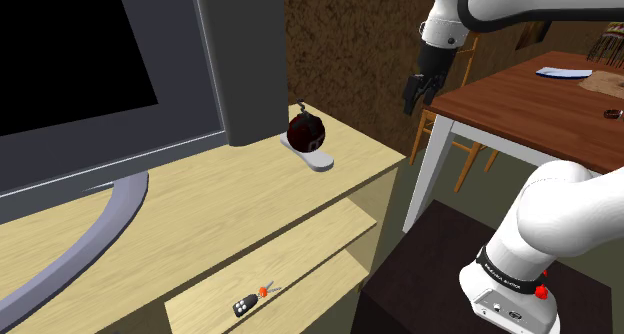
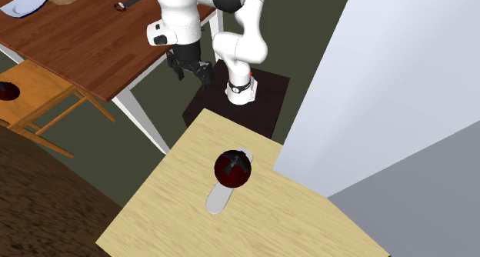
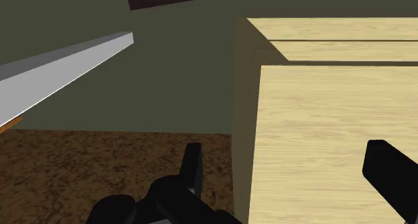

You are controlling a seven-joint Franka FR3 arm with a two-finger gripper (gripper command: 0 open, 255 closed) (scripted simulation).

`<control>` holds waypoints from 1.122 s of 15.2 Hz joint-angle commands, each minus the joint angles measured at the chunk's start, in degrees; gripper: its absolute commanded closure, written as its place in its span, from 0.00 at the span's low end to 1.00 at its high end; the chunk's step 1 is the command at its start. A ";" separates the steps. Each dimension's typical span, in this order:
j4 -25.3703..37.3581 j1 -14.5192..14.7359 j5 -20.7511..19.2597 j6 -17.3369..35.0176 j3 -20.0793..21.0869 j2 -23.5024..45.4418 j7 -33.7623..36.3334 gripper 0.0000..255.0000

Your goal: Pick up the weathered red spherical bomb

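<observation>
A dark red round bomb (image 1: 305, 132) (image 2: 231, 168) with a short black fuse stub on top sits near the corner of a pale wooden cabinet (image 1: 215, 207) (image 2: 254, 217) (image 3: 321, 122). It rests on the middle of a flat grey oblong piece (image 1: 320, 162) (image 2: 218, 198). My black gripper (image 1: 416, 90) (image 2: 191, 69) (image 3: 289, 172) hangs open beyond the cabinet's edge, over the floor, well apart from the bomb and higher than it. Nothing lies between its fingers (image 3: 193, 165). The cabinet's corner fills the right side of the wrist view.
A large grey-framed screen (image 1: 110, 72) with a curved grey foot (image 1: 105, 222) stands beside the bomb. A brown table (image 1: 530, 107) (image 2: 77, 40) on white legs is close beside the gripper. A key fob (image 1: 246, 303) lies on the cabinet's lower shelf. A wooden chair (image 2: 42, 101) stands by the table.
</observation>
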 commanded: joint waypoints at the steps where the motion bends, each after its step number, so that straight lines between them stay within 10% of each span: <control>1: 0.00 0.00 0.00 0.00 0.00 0.00 0.00 0.00; 17: 32.68 5.57 3.57 -6.26 12.53 32.46 12.72 0.00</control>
